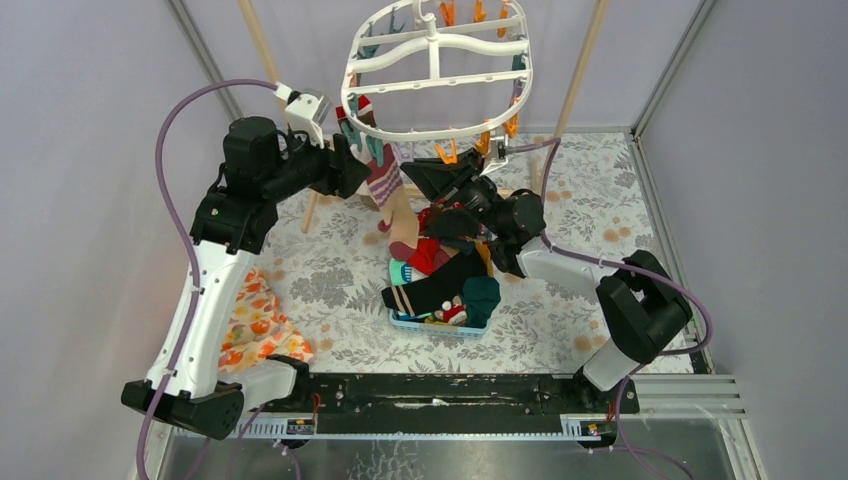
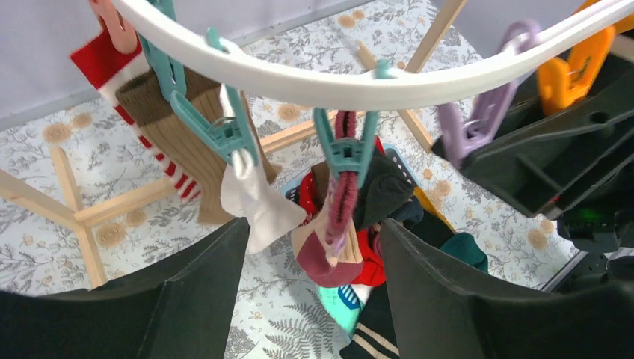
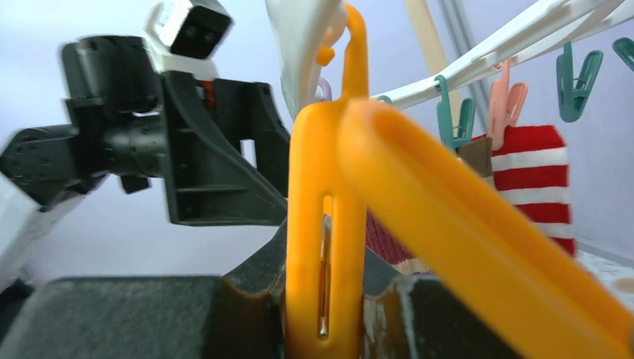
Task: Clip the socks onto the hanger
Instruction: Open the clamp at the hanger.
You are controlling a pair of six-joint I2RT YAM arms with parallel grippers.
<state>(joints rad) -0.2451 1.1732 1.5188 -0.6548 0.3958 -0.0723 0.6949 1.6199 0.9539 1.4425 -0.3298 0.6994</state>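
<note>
The white oval hanger (image 1: 437,70) hangs at the back, with coloured pegs round its rim (image 2: 359,86). Red-and-white striped (image 2: 105,63), brown (image 2: 179,127), white (image 2: 254,198) and tan purple-striped (image 2: 336,224) socks hang from teal and pink pegs. My left gripper (image 1: 352,165) is open and empty close to these socks, its fingers (image 2: 187,292) apart beside the tan sock. My right gripper (image 1: 440,180) is shut on an orange peg (image 3: 325,224) on the hanger's near rim. More socks lie heaped in a blue basket (image 1: 420,322).
A wooden pole frame stands behind the hanger, one pole at the left (image 1: 262,45) and one at the right (image 1: 585,65). An orange floral cloth (image 1: 255,325) lies by the left arm's base. Metal enclosure posts and grey walls surround the table.
</note>
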